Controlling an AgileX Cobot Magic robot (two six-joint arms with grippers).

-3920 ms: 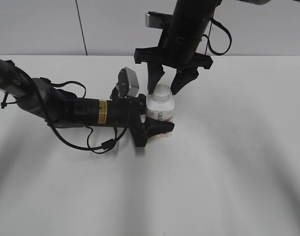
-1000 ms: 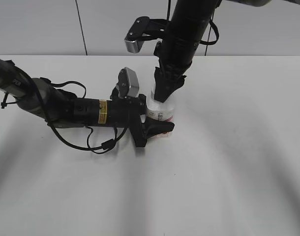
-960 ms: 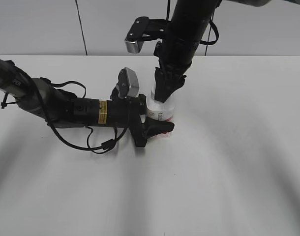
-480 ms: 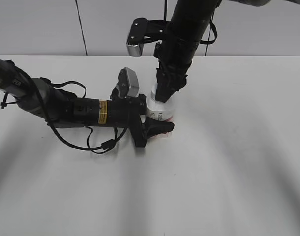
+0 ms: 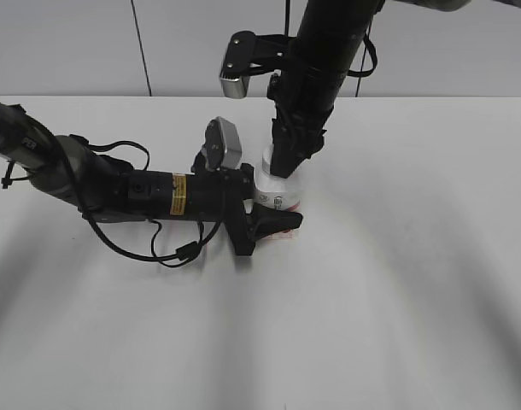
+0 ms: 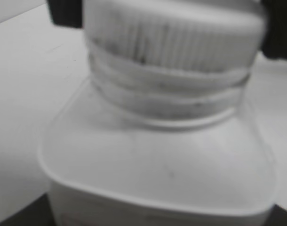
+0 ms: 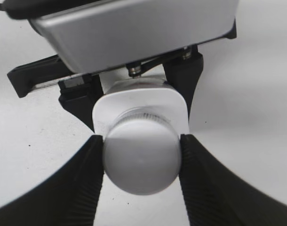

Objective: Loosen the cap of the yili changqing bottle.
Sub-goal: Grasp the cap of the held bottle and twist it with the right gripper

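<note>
The white yili changqing bottle (image 5: 278, 195) stands upright on the white table, its pink-red label low on the front. My left gripper (image 5: 262, 220) lies flat along the table and is shut on the bottle's body; the left wrist view is filled by the bottle's shoulder (image 6: 157, 165) and the ribbed cap (image 6: 176, 33). My right gripper (image 5: 286, 161) comes straight down from above and is shut on the round white cap (image 7: 141, 157), one black finger pressed on each side (image 7: 141, 160). In the exterior view the cap is partly hidden by the right fingers.
The white table (image 5: 397, 282) stretches around the bottle. A grey wall with a dark vertical seam (image 5: 141, 47) stands behind. The left arm's cables (image 5: 171, 252) lie on the table to the left of the bottle.
Since 3.9 s ago my right gripper has closed from open astride the cap onto it and turned about its vertical axis. Over the last second it turned a little more. The left gripper and bottle stayed still.
</note>
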